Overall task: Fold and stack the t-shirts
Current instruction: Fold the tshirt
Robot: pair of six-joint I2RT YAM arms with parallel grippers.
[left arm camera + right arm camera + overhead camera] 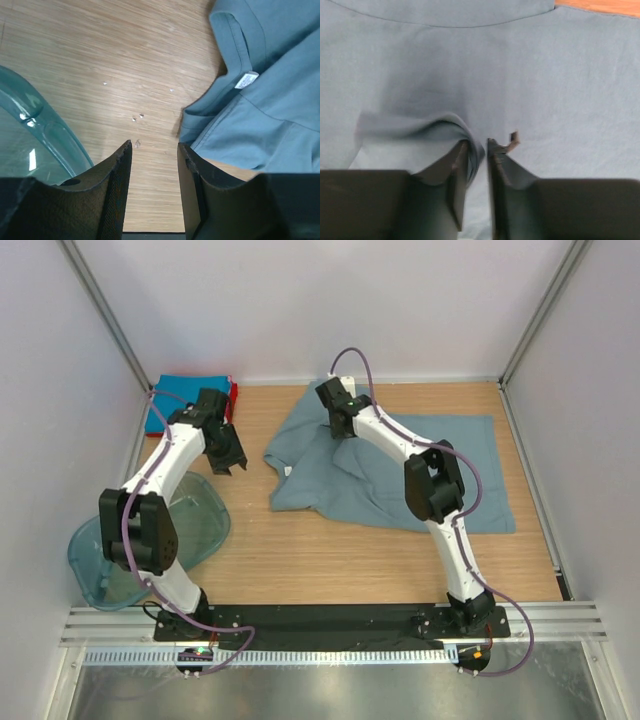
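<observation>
Left claw open and empty, above bare worktop between tub and collar of grey tee. Right claw narrowly parted at raised fold mid-tee; grip not determinable. Grey tee spread mid-worktop. Blue tee folded on red tee, far left corner.

Left arm rises from its base at the near edge, doubles back at the elbow and reaches forward and inward. The left gripper points down, its fingers partly open. Right arm climbs from its base, bends at the elbow and stretches toward the far side. The right gripper tips downward, its fingers parted by only a narrow gap.
</observation>
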